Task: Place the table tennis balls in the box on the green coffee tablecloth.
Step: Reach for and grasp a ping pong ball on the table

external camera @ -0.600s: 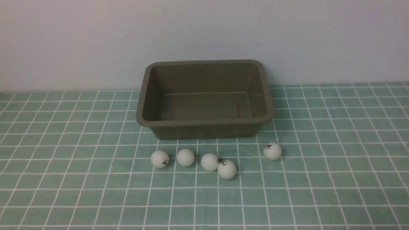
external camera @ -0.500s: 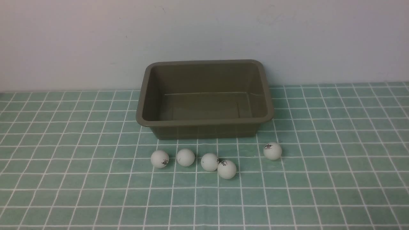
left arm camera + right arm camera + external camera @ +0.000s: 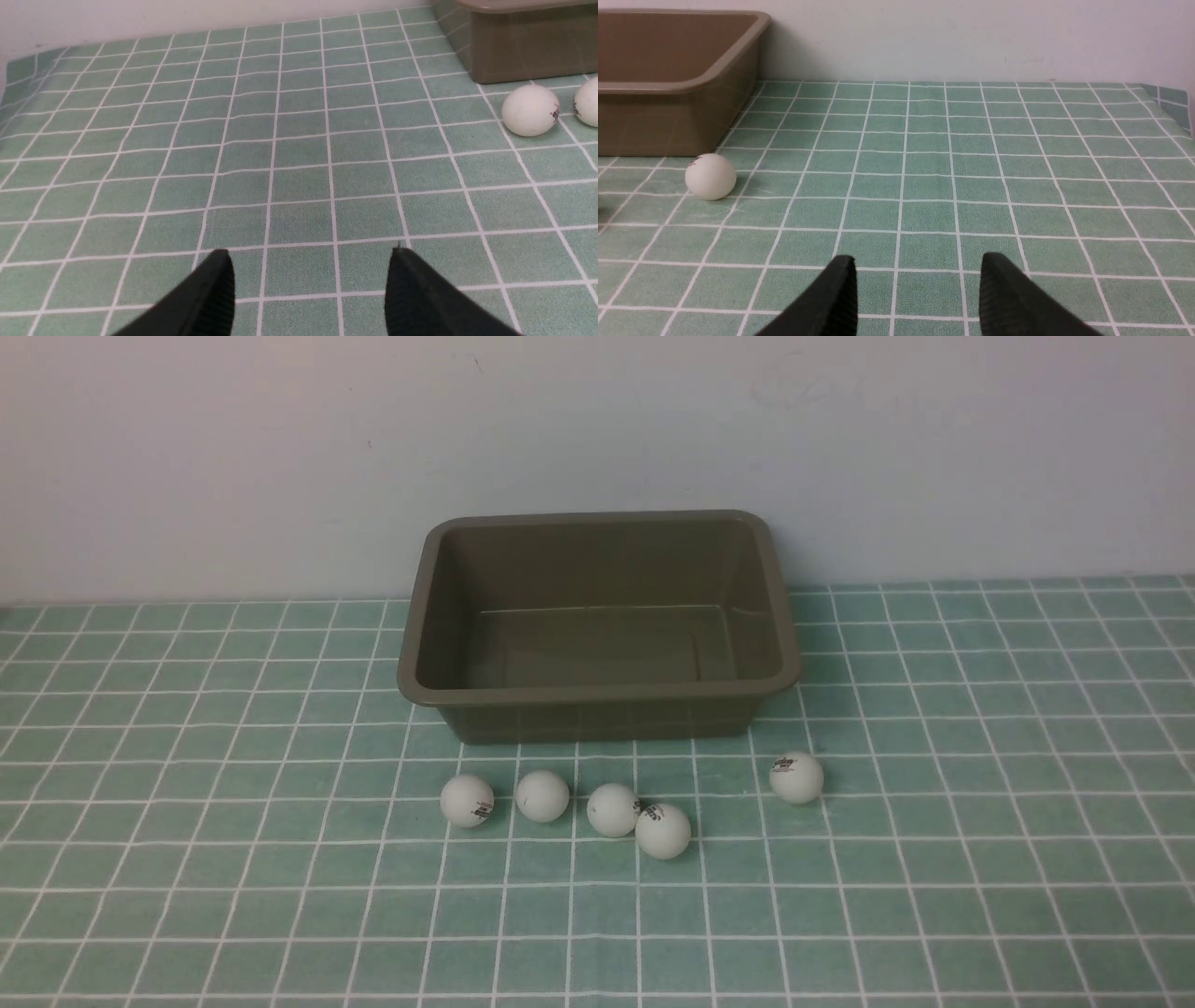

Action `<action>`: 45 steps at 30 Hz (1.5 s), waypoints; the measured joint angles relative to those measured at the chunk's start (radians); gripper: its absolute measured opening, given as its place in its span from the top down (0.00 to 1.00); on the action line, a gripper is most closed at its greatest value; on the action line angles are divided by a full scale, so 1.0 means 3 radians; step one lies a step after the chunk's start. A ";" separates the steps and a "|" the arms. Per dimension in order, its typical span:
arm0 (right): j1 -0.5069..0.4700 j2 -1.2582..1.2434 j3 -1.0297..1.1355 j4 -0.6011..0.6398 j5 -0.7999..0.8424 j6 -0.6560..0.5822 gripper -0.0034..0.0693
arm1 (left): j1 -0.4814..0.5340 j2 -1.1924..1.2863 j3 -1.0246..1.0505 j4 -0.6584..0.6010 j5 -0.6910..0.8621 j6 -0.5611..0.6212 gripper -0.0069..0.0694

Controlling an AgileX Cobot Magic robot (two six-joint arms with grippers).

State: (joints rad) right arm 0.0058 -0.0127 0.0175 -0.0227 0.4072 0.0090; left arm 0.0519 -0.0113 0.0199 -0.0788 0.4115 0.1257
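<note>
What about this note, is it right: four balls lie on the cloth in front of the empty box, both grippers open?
Not four: the front view shows five table tennis balls on the green coffee tablecloth in front of the empty box. The left gripper and right gripper are open.

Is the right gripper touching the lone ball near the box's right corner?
Apart. The right wrist view shows the right gripper with its jaws open and empty, and several bare squares of tablecloth lie between it and the lone ball.

Matt white balls (image 3: 542,796), smooth plastic box (image 3: 597,695), woven cloth (image 3: 934,859).
</note>
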 joint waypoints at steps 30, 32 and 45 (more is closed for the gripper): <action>0.0000 0.0000 -0.1362 0.0187 0.0575 0.0078 0.49 | 0.0000 0.0000 0.0000 0.0000 0.0000 0.0000 0.39; 0.0000 0.0003 -0.1702 0.0197 0.0989 0.0078 0.49 | 0.0000 0.0000 0.0000 0.0000 0.0000 0.0000 0.39; 0.0000 0.0003 -0.2203 0.0458 0.1446 0.0078 0.49 | 0.0000 0.0000 0.0000 0.0000 0.0000 0.0000 0.39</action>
State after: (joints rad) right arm 0.0058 -0.0118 -0.6435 0.1147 0.8410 0.0323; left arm 0.0519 -0.0113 0.0199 -0.0788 0.4115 0.1257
